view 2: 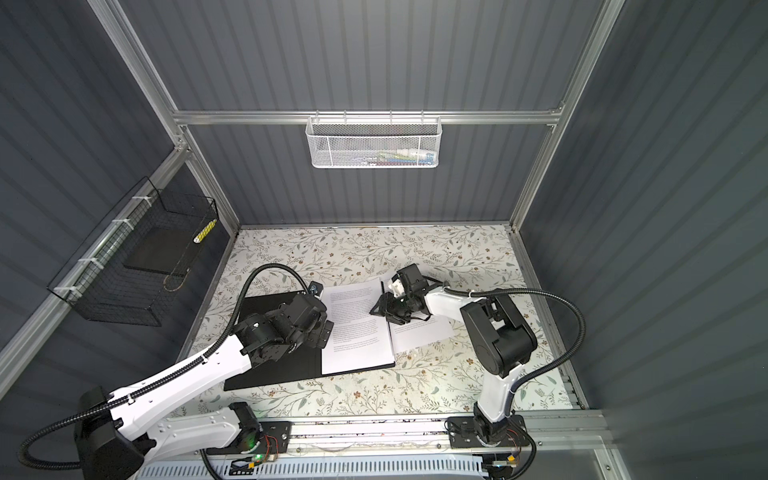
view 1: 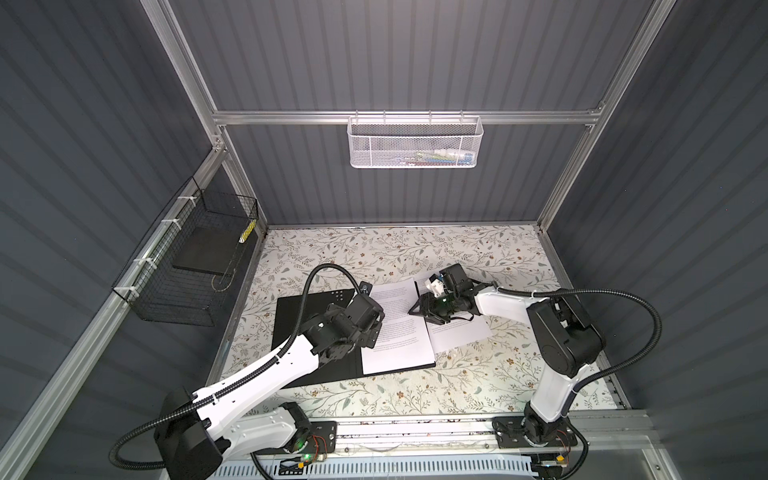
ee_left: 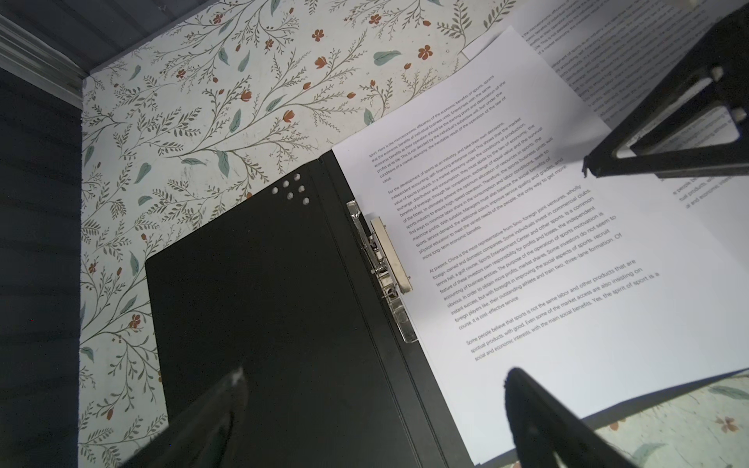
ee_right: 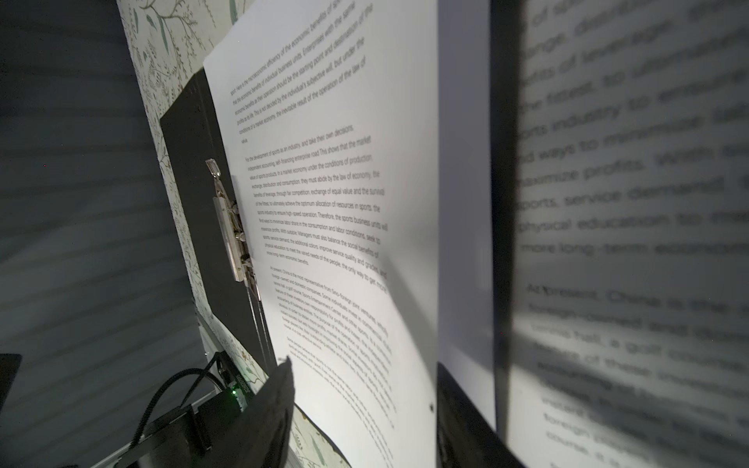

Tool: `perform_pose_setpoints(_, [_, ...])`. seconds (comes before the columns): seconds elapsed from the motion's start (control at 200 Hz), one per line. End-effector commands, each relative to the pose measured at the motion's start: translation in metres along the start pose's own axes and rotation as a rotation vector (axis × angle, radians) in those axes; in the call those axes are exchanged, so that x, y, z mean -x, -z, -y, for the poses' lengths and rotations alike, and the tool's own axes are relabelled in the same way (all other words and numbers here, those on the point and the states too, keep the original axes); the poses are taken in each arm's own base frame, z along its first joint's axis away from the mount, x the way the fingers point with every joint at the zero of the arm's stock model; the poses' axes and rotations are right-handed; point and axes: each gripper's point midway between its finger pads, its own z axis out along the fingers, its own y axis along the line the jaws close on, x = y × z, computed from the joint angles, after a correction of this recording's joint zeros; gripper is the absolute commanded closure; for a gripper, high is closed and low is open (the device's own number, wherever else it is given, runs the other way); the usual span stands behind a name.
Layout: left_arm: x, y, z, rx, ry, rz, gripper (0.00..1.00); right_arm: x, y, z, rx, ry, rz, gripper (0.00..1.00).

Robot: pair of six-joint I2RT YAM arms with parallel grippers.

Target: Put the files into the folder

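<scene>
The folder (view 1: 340, 370) (view 2: 291, 368) lies open on the table, black inside up. One white printed sheet of the files (view 1: 399, 332) (view 2: 353, 332) rests on its right half beside the metal clip (ee_left: 385, 259) (ee_right: 231, 235). Another sheet (view 1: 461, 332) (view 2: 424, 332) lies on the table just to the right. My left gripper (ee_left: 377, 405) (view 1: 374, 328) hovers open over the folder's spine, holding nothing. My right gripper (ee_right: 364, 405) (view 1: 415, 309) has its jaws apart around the right edge of the sheet (ee_right: 344, 243) in the folder, not pinching it.
A black wire basket (view 1: 166, 299) with a dark grey slab hangs on the left wall. A white mesh basket (view 1: 413, 141) hangs on the back rail. The floral table (view 1: 415, 399) shows bare at the front and the back.
</scene>
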Motion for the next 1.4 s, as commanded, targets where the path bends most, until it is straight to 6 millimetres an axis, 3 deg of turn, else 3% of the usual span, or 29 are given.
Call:
perform_pose_setpoints(0.0, [-0.003, -0.003, 0.001, -0.005, -0.014, -0.013, 0.00, -0.005, 0.005, 0.007, -0.071, 0.000, -0.007, 0.41])
perform_pose_setpoints(0.115, [-0.004, -0.003, 0.001, -0.009, -0.009, -0.017, 0.00, -0.002, 0.016, 0.015, -0.155, 0.006, 0.014, 0.33])
perform_pose_setpoints(0.25, [0.002, 0.001, 0.012, -0.083, 0.013, -0.002, 0.00, 0.013, 0.043, 0.022, -0.213, 0.023, 0.079, 0.18])
perform_pose_setpoints(0.38, [0.020, 0.010, 0.037, -0.223, 0.057, 0.031, 0.04, 0.033, 0.072, 0.038, -0.234, 0.010, 0.147, 0.08])
perform_pose_setpoints(0.495, [0.037, 0.008, 0.074, -0.380, 0.086, 0.005, 0.14, 0.049, 0.093, 0.061, -0.283, -0.010, 0.169, 0.01])
perform_pose_setpoints(0.595, [0.047, -0.007, 0.103, -0.463, 0.121, -0.028, 0.18, 0.064, 0.108, 0.084, -0.336, -0.038, 0.205, 0.01])
perform_pose_setpoints(0.74, [0.062, -0.035, 0.148, -0.576, 0.163, -0.094, 0.35, 0.075, 0.126, 0.113, -0.338, -0.116, 0.250, 0.01])
perform_pose_setpoints(0.99, [0.075, -0.087, 0.210, -0.645, 0.177, -0.205, 0.63, 0.077, 0.137, 0.133, -0.263, -0.206, 0.256, 0.01])
perform_pose_setpoints(1.061, [0.069, -0.104, 0.221, -0.639, 0.178, -0.243, 0.70, 0.078, 0.136, 0.136, -0.229, -0.225, 0.251, 0.01])
perform_pose_setpoints(1.076, [0.082, -0.102, 0.225, -0.651, 0.183, -0.220, 0.71, 0.078, 0.135, 0.136, -0.221, -0.227, 0.250, 0.01])
perform_pose_setpoints(1.161, [0.083, -0.118, 0.238, -0.647, 0.182, -0.237, 0.78, 0.074, 0.133, 0.139, -0.194, -0.251, 0.238, 0.01])
perform_pose_setpoints(1.391, [0.079, -0.146, 0.252, -0.628, 0.189, -0.273, 0.81, 0.069, 0.128, 0.148, -0.181, -0.291, 0.231, 0.01])
